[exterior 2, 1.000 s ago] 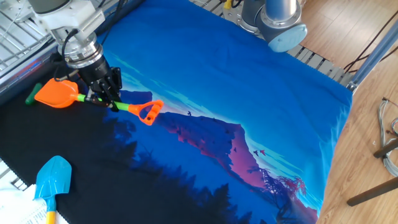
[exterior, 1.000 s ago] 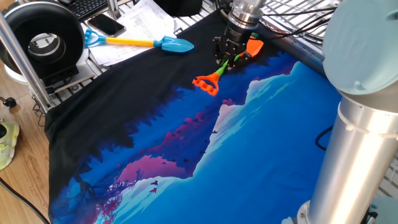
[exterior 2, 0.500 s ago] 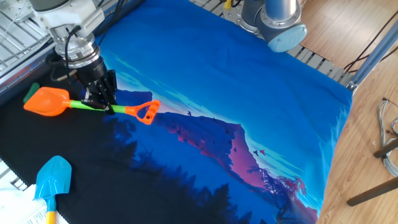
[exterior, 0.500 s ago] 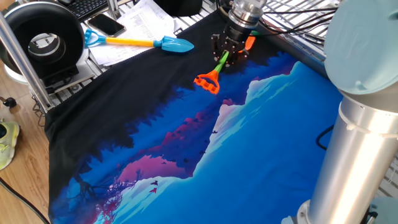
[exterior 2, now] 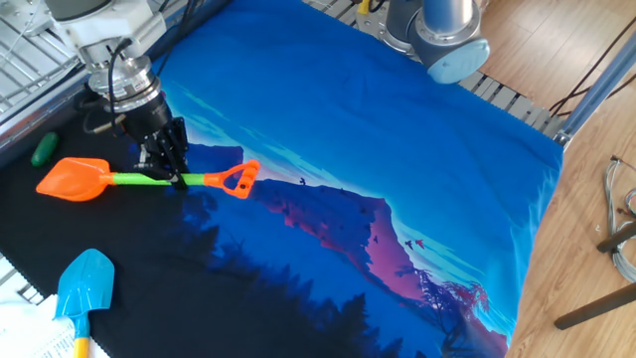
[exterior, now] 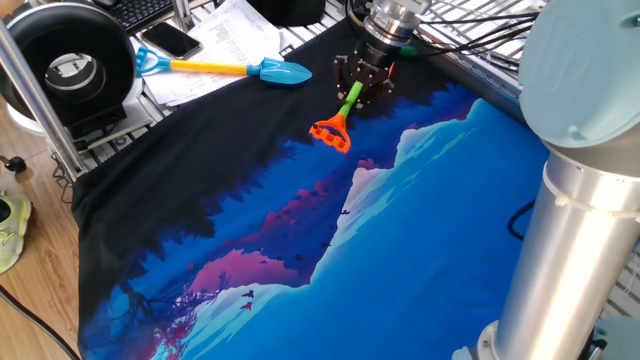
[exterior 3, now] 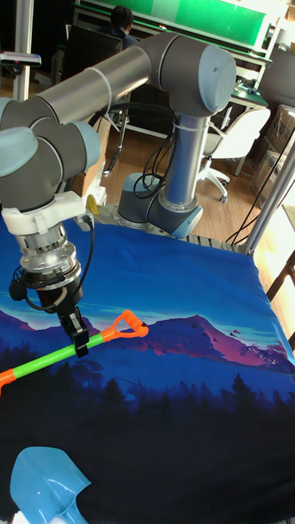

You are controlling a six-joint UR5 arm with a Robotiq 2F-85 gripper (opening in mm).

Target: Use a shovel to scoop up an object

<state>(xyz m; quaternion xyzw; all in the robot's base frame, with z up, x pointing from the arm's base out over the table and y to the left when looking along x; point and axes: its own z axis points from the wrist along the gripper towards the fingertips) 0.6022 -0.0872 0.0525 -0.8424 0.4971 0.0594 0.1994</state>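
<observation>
Near the cloth's black edge, gripper (exterior 2: 171, 167) clamping shovel (exterior 2: 119, 179); object (exterior 2: 45, 149) apart

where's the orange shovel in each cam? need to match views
One fixed view: top centre, shovel under the gripper, blade hidden.
Other fixed view: left, shovel held up, blade leftward.
Tall fixed view: lower left, shovel, blade cut off.
Shared landmark: the gripper clamped on the green shaft.
</observation>
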